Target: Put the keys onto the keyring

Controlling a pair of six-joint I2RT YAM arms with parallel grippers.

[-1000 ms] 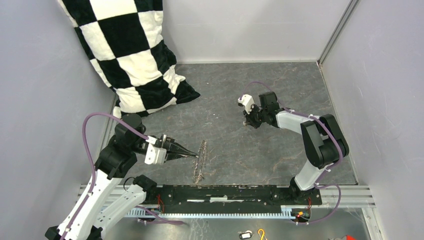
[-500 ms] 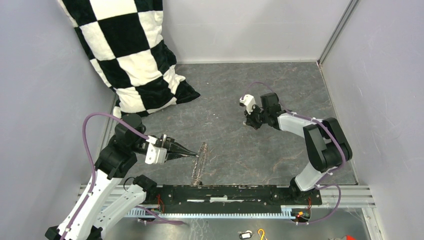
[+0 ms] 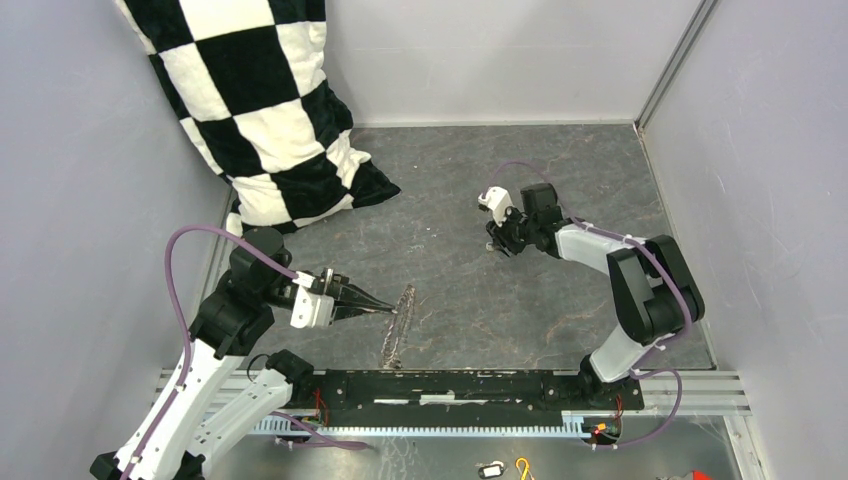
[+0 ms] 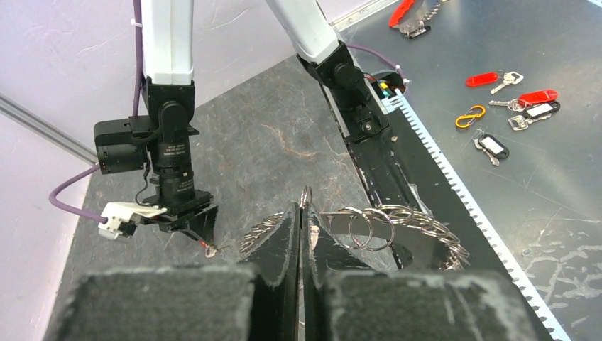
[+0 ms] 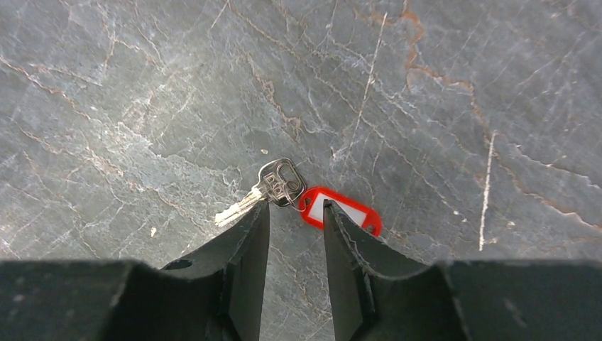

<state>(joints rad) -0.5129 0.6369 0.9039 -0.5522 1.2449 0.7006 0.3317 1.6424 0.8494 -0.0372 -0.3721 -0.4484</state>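
Now the parted right end effector point(image 5: 296, 207) should nudge toward eleven o'clock onto the key point(image 5: 275, 182); left end effector point(image 4: 301, 214) clenches the keyring point(image 4: 387, 217).

Plain pale walls point(image 3: 90, 180) box in a dark grey, marble-veined surface point(image 3: 560, 160). A black-and-white checkered pillow point(image 3: 265, 110) leans in its far left corner; an aluminium rail point(image 3: 720, 383) lines the near edge.

Table point(image 3: 560, 170) — dark grey, marbled with pale veins. Far left corner: a black-and-white checked pillow point(image 3: 260, 110), propped against the wall. Right of centre: a small silver key point(image 5: 273, 186) lies flat, joined to a red tag point(image 5: 344, 211) — white label facing up.
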